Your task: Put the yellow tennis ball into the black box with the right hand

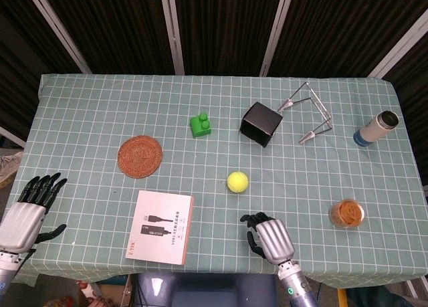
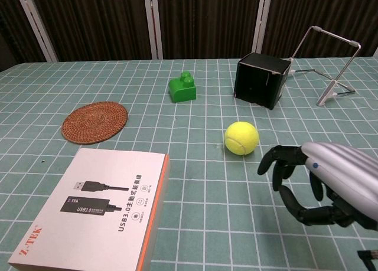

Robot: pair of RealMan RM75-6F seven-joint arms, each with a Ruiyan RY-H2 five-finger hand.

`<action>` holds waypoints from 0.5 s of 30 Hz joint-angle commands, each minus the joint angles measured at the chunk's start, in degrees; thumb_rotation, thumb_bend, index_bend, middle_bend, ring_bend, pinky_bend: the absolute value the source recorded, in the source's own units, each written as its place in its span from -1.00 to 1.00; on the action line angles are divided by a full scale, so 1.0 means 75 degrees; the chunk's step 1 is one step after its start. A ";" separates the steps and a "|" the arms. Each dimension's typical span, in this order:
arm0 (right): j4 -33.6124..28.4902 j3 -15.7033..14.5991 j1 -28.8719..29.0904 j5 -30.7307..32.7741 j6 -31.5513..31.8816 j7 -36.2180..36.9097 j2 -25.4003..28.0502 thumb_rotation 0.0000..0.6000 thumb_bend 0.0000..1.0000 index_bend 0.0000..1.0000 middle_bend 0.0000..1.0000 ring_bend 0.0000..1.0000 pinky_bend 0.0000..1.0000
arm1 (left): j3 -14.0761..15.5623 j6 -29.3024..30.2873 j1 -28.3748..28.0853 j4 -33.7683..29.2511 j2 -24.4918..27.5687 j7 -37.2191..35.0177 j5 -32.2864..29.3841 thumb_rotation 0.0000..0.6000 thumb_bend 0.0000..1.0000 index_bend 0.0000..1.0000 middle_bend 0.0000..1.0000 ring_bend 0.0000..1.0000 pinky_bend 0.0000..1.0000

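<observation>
Green checked table (image 1: 87, 106) fills the view, and everything here is placed off the ball. White carton (image 1: 160, 227) lies near-left of it by the front edge. Right hand (image 1: 267, 237) hovers just near-side of the ball, fingers (image 2: 282, 163) spread and curled, holding nothing, not touching. Left hand (image 1: 27, 210) sits far off at the table's near-left corner, fingers apart, empty. Woven coaster (image 1: 140, 156) is well left. Box (image 1: 261, 124) stands beyond and slightly right, bare cloth between. Ball (image 1: 237, 181) rests mid-table, alone
</observation>
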 commanded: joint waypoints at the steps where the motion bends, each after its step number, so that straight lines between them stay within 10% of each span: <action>1: 0.0275 0.0235 0.0295 0.0318 -0.0301 -0.0074 -0.0293 1.00 0.25 -0.31 -0.05 -0.27 0.22 | -0.0052 -0.0044 -0.0023 0.0022 0.0013 -0.0047 -0.0123 1.00 -0.72 -1.00 -1.00 -1.00 -1.00; 15: 0.1144 0.0893 0.1267 0.1327 -0.1000 -0.0034 -0.1105 1.00 0.25 -0.31 -0.03 -0.25 0.22 | -0.0180 -0.0148 -0.0026 0.0016 -0.0016 0.0078 -0.0591 1.00 -0.72 -1.00 -1.00 -1.00 -1.00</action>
